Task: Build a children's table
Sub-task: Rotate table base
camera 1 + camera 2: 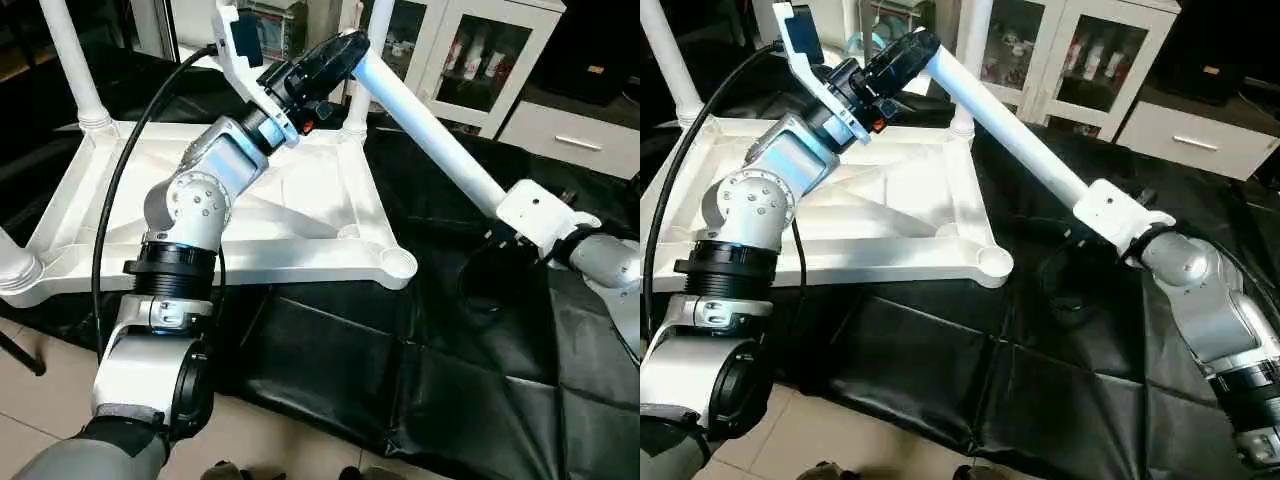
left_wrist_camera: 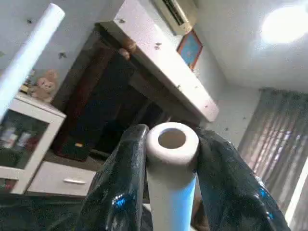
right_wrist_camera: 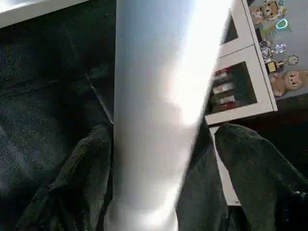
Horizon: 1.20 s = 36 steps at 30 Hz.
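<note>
- The right gripper (image 3: 163, 159), nearest, straddles the long white tapered tube leg (image 1: 430, 130); fingers apart, one off the tube.
- White plastic ribbed tabletop (image 1: 300, 215) lies underside-up on black sheet (image 1: 420, 380).
- Left gripper (image 2: 166, 159), farther, clamps the leg's open tip.

Bright ceiling lamp (image 2: 284, 24) glares overhead; the near leg (image 3: 159, 110) is blurred, washed out

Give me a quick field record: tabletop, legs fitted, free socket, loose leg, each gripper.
tabletop: white tabletop lying underside up on black sheet
legs fitted: three standing in corner sockets, e.g. far-left leg
free socket: near-right corner socket, empty
loose leg: fourth leg held slanted in the air between both grippers
left gripper: shut on the leg's open end
right gripper: around the leg's other end, grip unclear
</note>
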Available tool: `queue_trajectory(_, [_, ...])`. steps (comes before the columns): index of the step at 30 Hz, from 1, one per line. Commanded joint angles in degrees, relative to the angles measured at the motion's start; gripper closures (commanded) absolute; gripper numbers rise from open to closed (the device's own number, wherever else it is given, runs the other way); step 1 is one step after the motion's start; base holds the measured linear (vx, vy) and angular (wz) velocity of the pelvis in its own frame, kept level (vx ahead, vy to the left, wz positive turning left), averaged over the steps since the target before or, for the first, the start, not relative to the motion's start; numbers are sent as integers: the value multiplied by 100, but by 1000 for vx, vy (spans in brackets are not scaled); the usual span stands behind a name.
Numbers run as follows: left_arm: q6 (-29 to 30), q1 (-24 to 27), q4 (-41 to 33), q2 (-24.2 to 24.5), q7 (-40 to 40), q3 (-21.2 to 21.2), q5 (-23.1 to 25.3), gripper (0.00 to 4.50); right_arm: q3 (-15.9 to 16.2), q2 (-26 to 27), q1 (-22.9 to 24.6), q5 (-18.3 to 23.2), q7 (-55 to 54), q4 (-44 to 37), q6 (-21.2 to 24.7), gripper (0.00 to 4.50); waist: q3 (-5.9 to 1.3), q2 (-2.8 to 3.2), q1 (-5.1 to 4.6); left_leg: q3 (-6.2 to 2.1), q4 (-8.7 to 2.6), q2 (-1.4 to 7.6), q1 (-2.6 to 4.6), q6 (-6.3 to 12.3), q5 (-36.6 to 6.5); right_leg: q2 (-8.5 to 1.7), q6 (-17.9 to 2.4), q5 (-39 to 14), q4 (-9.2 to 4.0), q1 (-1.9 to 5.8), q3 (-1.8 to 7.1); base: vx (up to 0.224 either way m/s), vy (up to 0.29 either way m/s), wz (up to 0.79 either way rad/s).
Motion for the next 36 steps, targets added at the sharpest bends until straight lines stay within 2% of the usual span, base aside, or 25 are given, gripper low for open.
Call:
queue_trajectory(1, [120, -212, -209, -18, -155, 0, -146, 318, -104, -37, 4, -39, 65, 65, -33, 140, -447, -4, 7, -113, -380, 259, 128, 241, -1076, -271, -1172, -1446, -347, 384, 229, 0, 0, 0])
queue_trajectory(11, [158, -253, -129, -28, -197, 91, -61, 318, -144, 29, 13, -103, 169, 14, -52, 228, -448, -9, 9, -114, -377, 255, 122, 256, -1090, -269, -1135, -1514, -358, 386, 228, 0, 0, 0])
queue_trajectory(12, [148, -264, -104, -25, -199, 101, -34, 318, -145, 32, 14, -106, 175, 6, -61, 239, -450, 5, 12, -116, -379, 258, 124, 249, -1084, -269, -1127, -1517, -358, 383, 229, 0, 0, 0])
queue_trajectory(18, [109, -281, -66, -14, -184, 113, 15, 318, -167, 60, 22, -130, 202, -17, -62, 257, -450, 2, 10, -117, -384, 262, 125, 257, -1084, -268, -1157, -1465, -353, 384, 226, 0, 0, 0])
queue_trajectory(21, [51, -294, -48, 9, 45, 81, 190, 318, -174, 84, 28, -144, 210, -24, -68, 259, -450, 4, 4, -119, -384, 267, 127, 255, -1092, -263, -1155, -1458, -353, 381, 227, 0, 0, 0])
queue_trajectory(22, [215, -302, -46, 8, 122, 130, 102, 283, -188, 94, 18, -134, 208, -27, -78, 259, -456, 7, 10, -119, -383, 264, 125, 249, -1086, -269, -1156, -1460, -348, 388, 226, 0, 0, 0])
queue_trajectory(24, [299, -285, -72, 31, 100, 116, 94, 248, -242, 121, -8, -101, 189, -28, -81, 259, -457, 4, 9, -118, -380, 259, 120, 246, -1071, -271, -1164, -1447, -348, 388, 226, 0, 0, 0])
queue_trajectory(26, [363, -253, -118, 51, 52, 101, 100, 245, -319, 166, -48, -50, 170, -31, -78, 259, -457, 6, 8, -118, -380, 261, 124, 244, -1076, -264, -1161, -1446, -345, 384, 226, 0, 0, 0])
queue_trajectory(28, [478, -229, -212, 28, 79, 200, -46, 214, -352, 207, -86, -18, 175, -28, -90, 262, -463, 23, 10, -120, -384, 265, 133, 228, -1047, -263, -1214, -1361, -334, 384, 224, 0, 0, 0])
queue_trajectory(29, [491, -223, -246, 16, 103, 236, -82, 214, -357, 218, -90, -9, 183, -27, -91, 262, -463, 23, 10, -120, -384, 265, 133, 228, -1047, -263, -1214, -1361, -334, 384, 224, 0, 0, 0])
queue_trajectory(30, [573, -214, -310, 20, 59, 262, -166, 205, -349, 227, -85, -8, 193, -25, -94, 263, -478, 8, 11, -116, -375, 262, 132, 233, -1034, -264, -1235, -1316, -329, 392, 222, 0, 0, 0])
queue_trajectory(31, [634, -212, -370, 30, 15, 282, -233, 205, -338, 237, -77, -7, 205, -22, -89, 263, -492, 24, 24, -118, -372, 266, 137, 230, -994, -276, -1282, -1258, -308, 398, 227, 0, 0, 0])
queue_trajectory(32, [648, -218, -395, 35, 7, 295, -259, 200, -333, 244, -73, -4, 212, -19, -82, 264, -487, 22, 19, -114, -373, 266, 130, 236, -987, -276, -1295, -1235, -316, 395, 229, 0, 0, 0])
queue_trajectory(33, [665, -228, -427, 45, 9, 323, -288, 177, -330, 261, -69, 0, 222, -22, -64, 265, -493, 17, 23, -112, -370, 268, 131, 239, -974, -270, -1321, -1190, -306, 399, 228, 0, 0, 0])
queue_trajectory(36, [542, -343, -446, 34, 49, 509, -412, 165, -416, 369, -87, 129, 254, 75, 112, 265, -505, 21, 19, -109, -364, 258, 124, 264, -987, -267, -1326, -1211, -312, 407, 223, 0, 0, 0])
